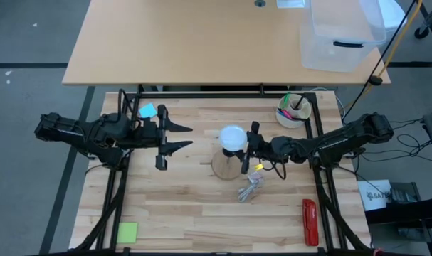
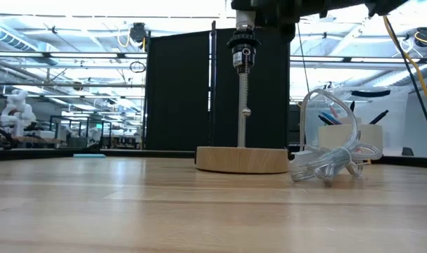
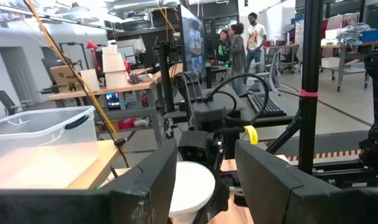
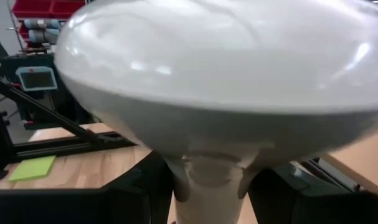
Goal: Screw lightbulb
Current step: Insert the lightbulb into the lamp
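The lightbulb (image 1: 232, 137) is white, with its round globe up and filling the right wrist view (image 4: 207, 68). It stands over the lamp's round wooden base (image 1: 223, 166), whose thin metal rod carries a black socket (image 2: 243, 55). My right gripper (image 1: 247, 146) reaches in from the table's right and is shut on the bulb. I cannot tell whether the bulb's screw base sits in the socket. My left gripper (image 1: 181, 137) hovers open left of the bulb, fingers pointing at it, touching nothing; the bulb (image 3: 192, 190) shows between them, farther off. My right gripper pinches the lightbulb's tapering neck (image 4: 208, 177), just under the globe, between its two fingers (image 4: 145, 190). The fingers come in level from the table's right. The bulb stands upright, globe up, above the lamp's socket.
A coiled clear cable (image 1: 253, 186) lies near the wooden base. A white cup of pens (image 1: 294, 110) stands at the far right, a red tool (image 1: 309, 220) near right, a green note (image 1: 127, 231) near left, a blue item (image 1: 148, 110) far left. People stand beyond the table.
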Robot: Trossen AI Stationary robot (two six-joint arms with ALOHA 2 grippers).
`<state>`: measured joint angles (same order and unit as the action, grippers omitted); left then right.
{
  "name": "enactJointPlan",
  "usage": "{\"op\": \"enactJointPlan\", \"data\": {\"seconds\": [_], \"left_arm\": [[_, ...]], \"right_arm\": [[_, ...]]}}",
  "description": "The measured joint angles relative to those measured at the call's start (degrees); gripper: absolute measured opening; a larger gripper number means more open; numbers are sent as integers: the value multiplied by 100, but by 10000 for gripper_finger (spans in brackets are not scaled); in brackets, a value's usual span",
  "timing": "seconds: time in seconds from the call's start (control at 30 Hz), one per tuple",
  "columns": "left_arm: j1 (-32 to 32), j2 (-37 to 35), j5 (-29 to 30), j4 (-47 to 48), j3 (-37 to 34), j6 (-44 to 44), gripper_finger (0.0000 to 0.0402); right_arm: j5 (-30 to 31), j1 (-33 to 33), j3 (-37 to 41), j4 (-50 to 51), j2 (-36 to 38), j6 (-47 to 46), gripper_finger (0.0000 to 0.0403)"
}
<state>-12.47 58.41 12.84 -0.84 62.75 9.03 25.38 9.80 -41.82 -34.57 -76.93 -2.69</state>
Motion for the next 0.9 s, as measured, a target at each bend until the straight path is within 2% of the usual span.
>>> {"op": "enactJointPlan", "data": {"seconds": [0.77,0.9], "left_arm": [[7,7,160,0,0,47,170],[7,9,160,4,1,47,170]], "right_arm": [[-20,4,-11,227,2,336,160],[-19,4,-13,262,4,412,171]]}}
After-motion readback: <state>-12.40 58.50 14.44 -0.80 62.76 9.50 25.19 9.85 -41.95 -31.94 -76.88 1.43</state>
